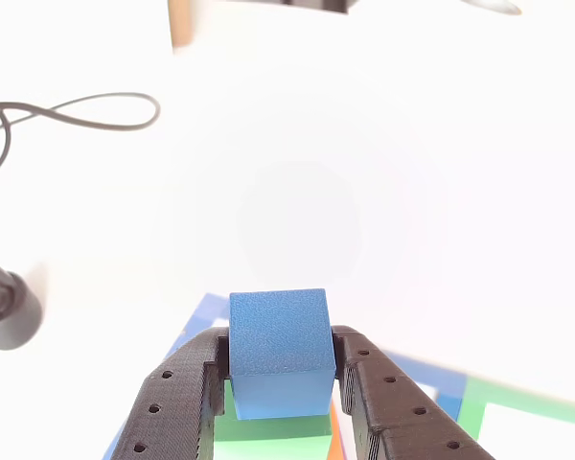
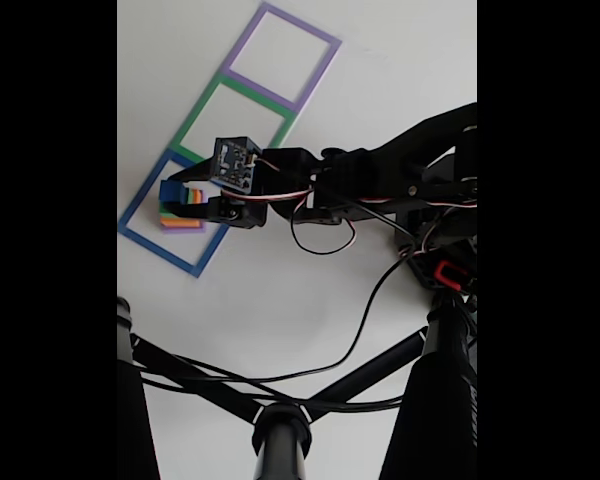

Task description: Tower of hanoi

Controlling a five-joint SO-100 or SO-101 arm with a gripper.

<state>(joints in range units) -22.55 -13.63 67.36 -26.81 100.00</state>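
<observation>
- Currently I am looking through the other view, where the black gripper (image 1: 280,383) is pinching the small blue cube (image 1: 279,350) between its two perforated fingers (image 1: 177,398), one finger pressing each side face.
- The cube is sitting upright and square, its top face showing above the fingertips.
- Directly beneath the cube I am seeing the green block (image 1: 273,436), with a sliver of the orange-yellow block (image 1: 333,443) at its right edge; I cannot tell whether the cube is touching the green block or sitting just clear of it.
- In the fixed view, the gripper (image 2: 170,197) is reaching to the left from the arm (image 2: 380,180) and is positioned over the stack of blocks (image 2: 183,220), which is showing as coloured layers.
- The stack is lying inside the blue square outline (image 2: 140,240), the lowest of three flat outlines on the white table (image 2: 280,300).
- The green square outline (image 2: 195,120) and the purple square outline (image 2: 315,65) are adjoining above it in that view.
- A black cable (image 1: 96,110) is looping on the table at upper left in the other view, well apart from the blocks.
- Black tripod legs (image 2: 180,365) are crossing the lower part of the fixed view.
</observation>
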